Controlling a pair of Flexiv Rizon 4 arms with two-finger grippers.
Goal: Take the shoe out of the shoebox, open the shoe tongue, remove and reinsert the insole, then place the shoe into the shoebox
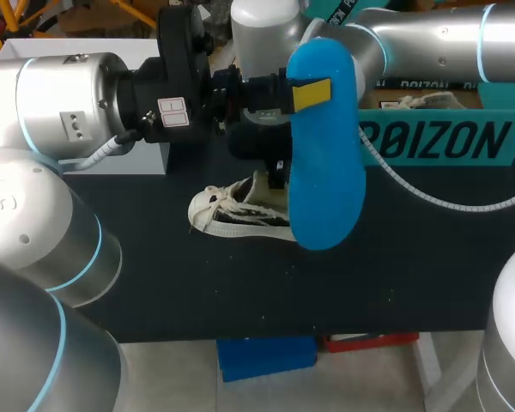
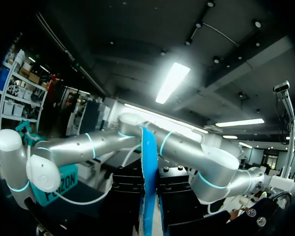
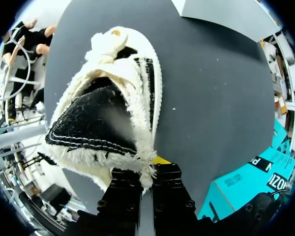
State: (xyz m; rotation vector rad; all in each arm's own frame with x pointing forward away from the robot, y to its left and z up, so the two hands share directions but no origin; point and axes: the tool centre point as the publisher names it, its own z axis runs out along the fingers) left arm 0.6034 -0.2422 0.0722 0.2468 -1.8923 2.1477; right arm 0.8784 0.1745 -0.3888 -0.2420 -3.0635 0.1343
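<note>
Fingers of the left gripper (image 1: pixel 310 93) are clamped on the blue insole (image 1: pixel 326 172), one yellow tip pressed flat against its face near the upper end. The insole hangs upright in the air, high above the shoe (image 1: pixel 232 215). The right gripper (image 3: pixel 146 172) has its fingers drawn close together on the frayed heel rim of the shoe, which lies on the dark tabletop (image 1: pixel 240 292) with its laced toe pointing away from that gripper. The shoebox (image 1: pixel 446 137) stands at the far edge of the tabletop, well apart from the shoe.

The insole looks to be out and waiting to go back in, and that is where trouble could come. It is pinched near one end only, so the long free end may bend or swing and catch on the collar instead of sliding toward the toe. The shoe is held by a thin, soft edge, so a push from the insole could twist it or pull it free. The two grippers will have to work very close together and might knock into each other.
</note>
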